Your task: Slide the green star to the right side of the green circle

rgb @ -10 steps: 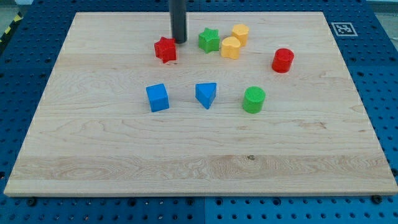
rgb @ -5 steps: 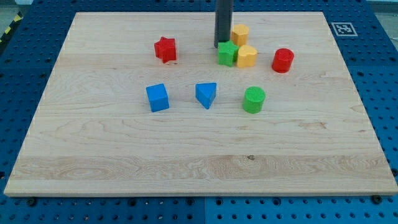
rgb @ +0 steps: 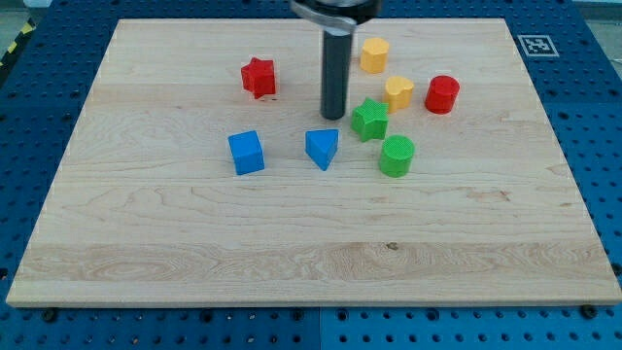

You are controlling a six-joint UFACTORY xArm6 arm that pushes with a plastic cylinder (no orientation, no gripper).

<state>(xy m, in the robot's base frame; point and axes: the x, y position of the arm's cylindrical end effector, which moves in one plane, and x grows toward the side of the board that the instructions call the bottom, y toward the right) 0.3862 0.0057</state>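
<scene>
My tip (rgb: 333,117) sits just left of the ridged green star (rgb: 369,120), above the green circle (rgb: 397,156); no claw.

Wooden board (rgb: 194,224) lay on a blue pegboard bench (rgb: 603,146). On the board: red star (rgb: 258,77), blue cube (rgb: 246,153), blue triangle (rgb: 322,148), green star (rgb: 369,120) just above the green circle (rgb: 397,156), two yellow blocks (rgb: 374,54) (rgb: 397,92), red cylinder (rgb: 441,94).
</scene>
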